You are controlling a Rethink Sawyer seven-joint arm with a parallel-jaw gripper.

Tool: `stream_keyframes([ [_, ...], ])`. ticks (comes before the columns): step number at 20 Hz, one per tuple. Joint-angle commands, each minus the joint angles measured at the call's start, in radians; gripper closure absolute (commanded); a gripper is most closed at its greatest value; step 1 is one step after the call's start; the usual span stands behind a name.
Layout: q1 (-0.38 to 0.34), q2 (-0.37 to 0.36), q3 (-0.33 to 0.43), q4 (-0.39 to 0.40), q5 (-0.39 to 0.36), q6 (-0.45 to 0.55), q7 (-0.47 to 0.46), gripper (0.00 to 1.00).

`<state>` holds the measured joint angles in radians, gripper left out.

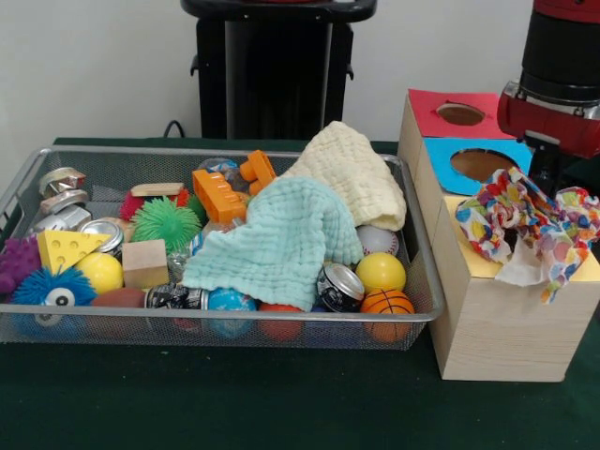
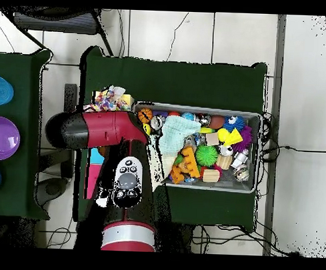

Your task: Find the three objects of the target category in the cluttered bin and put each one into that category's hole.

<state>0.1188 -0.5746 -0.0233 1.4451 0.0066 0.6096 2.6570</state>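
The wire mesh bin is full of toys, balls and cans; it also shows in the overhead view. A bunch of crumpled spotted wrappers lies on the near top of the wooden box, over the yellow surround, and hides the hole. In the overhead view the wrappers show beside the bin's corner. My red and black arm hangs right behind the wrappers. My gripper is a dark shape mostly hidden by them. No spotted wrapper shows in the bin.
A mint cloth and a cream cloth lie over the bin's middle and right. The blue-surrounded hole and the red-surrounded hole lie behind the yellow one. Bowls stand on a side table.
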Motion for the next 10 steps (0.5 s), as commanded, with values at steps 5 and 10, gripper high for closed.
stream_keyframes([
  [5, 0.026, 0.115, -0.046, -0.025, 0.039, -0.088, 0.197, 1.00],
  [10, 0.013, 0.173, -0.073, -0.080, 0.031, -0.113, 0.158, 1.00],
])
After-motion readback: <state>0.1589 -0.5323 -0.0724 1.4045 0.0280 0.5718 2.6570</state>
